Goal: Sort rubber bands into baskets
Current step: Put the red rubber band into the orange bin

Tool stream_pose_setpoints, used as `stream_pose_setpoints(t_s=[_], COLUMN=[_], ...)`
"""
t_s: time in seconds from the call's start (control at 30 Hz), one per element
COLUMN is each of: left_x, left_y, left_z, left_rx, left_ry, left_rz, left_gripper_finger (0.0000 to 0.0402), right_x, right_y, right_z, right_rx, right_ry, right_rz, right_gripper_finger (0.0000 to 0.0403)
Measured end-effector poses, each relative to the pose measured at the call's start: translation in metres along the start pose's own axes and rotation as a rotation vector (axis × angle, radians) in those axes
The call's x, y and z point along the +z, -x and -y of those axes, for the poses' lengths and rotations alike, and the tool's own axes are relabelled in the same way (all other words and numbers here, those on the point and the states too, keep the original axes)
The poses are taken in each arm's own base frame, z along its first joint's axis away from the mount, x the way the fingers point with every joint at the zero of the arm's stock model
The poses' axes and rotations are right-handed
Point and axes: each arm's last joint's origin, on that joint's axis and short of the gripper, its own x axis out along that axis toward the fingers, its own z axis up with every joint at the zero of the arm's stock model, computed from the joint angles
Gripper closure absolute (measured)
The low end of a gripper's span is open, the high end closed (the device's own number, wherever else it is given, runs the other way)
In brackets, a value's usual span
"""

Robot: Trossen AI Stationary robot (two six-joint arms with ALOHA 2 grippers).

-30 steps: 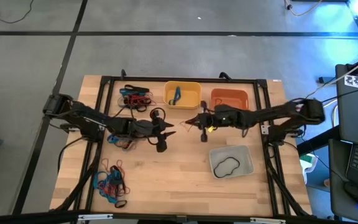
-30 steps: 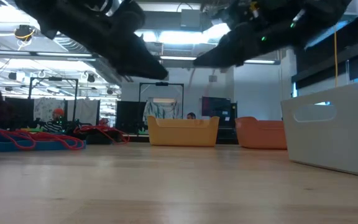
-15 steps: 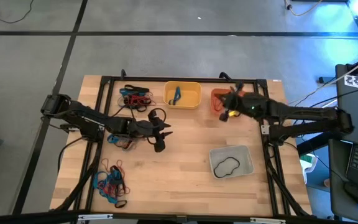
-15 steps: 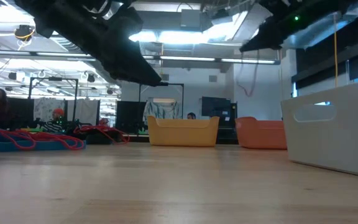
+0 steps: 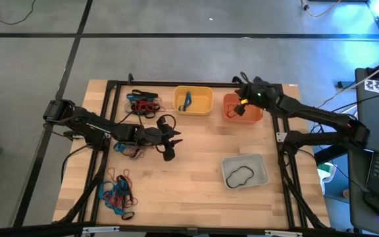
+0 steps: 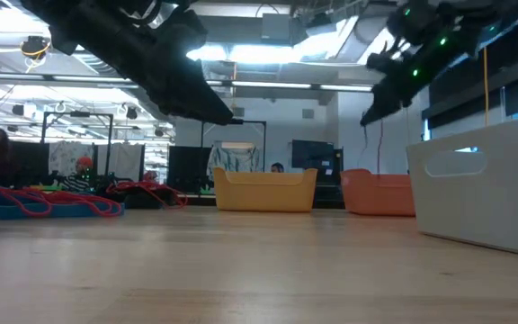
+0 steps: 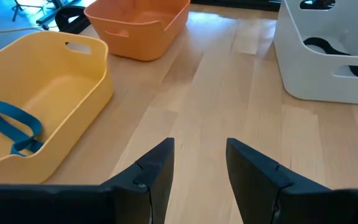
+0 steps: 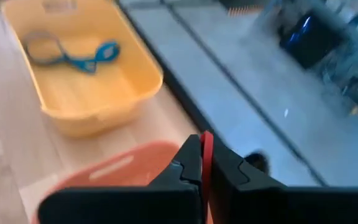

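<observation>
Right gripper (image 5: 241, 106) moved from table centre to over orange basket (image 5: 250, 113) at far edge, pinching red rubber band (image 8: 206, 148); left gripper (image 7: 197, 163) open, empty, mid-table.

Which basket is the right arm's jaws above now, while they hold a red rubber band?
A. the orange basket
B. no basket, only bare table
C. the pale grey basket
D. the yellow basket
A: in the high view the right gripper is over the orange basket, and the right wrist view shows its jaws shut on a red rubber band above that basket's rim.
</observation>
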Motion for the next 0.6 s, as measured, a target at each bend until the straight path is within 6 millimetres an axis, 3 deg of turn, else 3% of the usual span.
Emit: stream_pose_setpoints(t_s=[0.27,0.6], left_x=[-0.001,-0.001], left_y=[0.0,0.0], left_z=[0.0,0.0], left_rx=[0.002,0.003], left_ry=[-0.001,0.0], left_rz=[-0.011,-0.013], left_gripper_finger=[0.0258,0.0258], right_x=[-0.024,-0.034], right_y=[-0.031,-0.045], right_z=[-0.013,-0.019], right_rx=[0.034,0.046], right_ry=[-0.001,-0.041], right_rz=[-0.149,-0.233], right_gripper_finger=[0.0393,0.0377])
